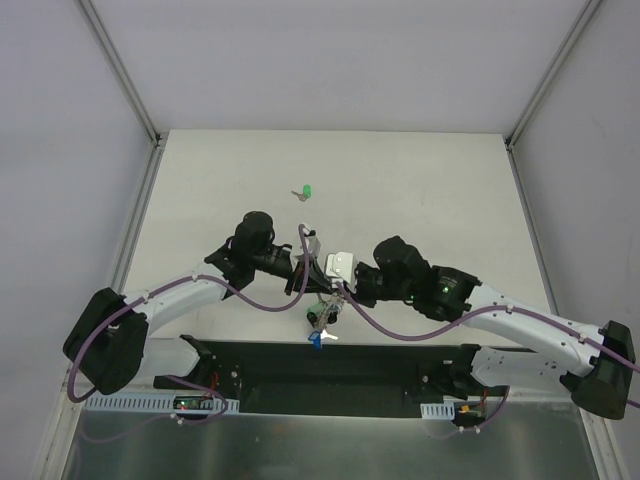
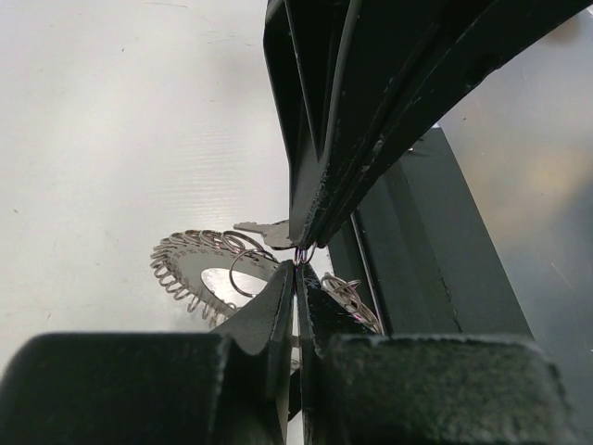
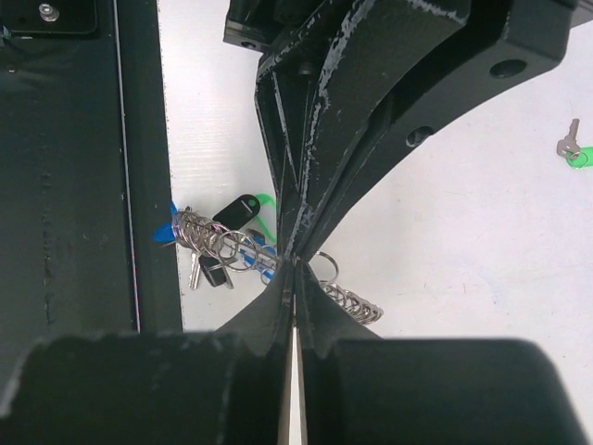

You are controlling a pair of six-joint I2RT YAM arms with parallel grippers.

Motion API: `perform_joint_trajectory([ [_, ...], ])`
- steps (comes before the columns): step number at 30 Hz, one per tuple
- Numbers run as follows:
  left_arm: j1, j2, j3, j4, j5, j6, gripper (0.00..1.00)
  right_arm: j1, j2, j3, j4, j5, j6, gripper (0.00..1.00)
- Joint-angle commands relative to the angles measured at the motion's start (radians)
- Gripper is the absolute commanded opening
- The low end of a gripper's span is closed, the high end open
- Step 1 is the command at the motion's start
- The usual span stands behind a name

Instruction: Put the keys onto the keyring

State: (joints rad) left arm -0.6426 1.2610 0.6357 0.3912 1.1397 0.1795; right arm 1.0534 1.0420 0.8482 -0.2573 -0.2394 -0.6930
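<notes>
Left gripper (image 2: 298, 271) fingers pressed together, meeting right gripper (image 3: 295, 269) tip to tip, that one also pinched closed, just beside keyring (image 2: 199, 269) rim. Small wire loop (image 2: 303, 252) sits right at the meeting tips; grip on it unclear. Keys (image 3: 236, 209) with black, blue and green heads bunched at keyring. Black strip (image 1: 330, 365) edge just beside keyring, near side. Open table (image 1: 420, 190) beyond keyring. Loose green key (image 1: 306, 192) well apart from keyring, far side.
</notes>
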Motion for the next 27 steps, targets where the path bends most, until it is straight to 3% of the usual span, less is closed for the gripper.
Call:
perform_joint_trajectory([
  [1,-0.009,-0.044,0.019,-0.017,-0.009,0.051,0.00,0.007,-0.046,0.040,0.004,0.017,-0.014,0.01],
  [16,-0.005,-0.107,0.022,0.003,-0.035,0.008,0.00,0.005,-0.062,0.008,-0.051,0.020,-0.003,0.01],
  [27,-0.003,-0.187,-0.102,0.328,-0.221,-0.176,0.00,0.007,-0.036,-0.037,0.053,0.022,0.035,0.01],
])
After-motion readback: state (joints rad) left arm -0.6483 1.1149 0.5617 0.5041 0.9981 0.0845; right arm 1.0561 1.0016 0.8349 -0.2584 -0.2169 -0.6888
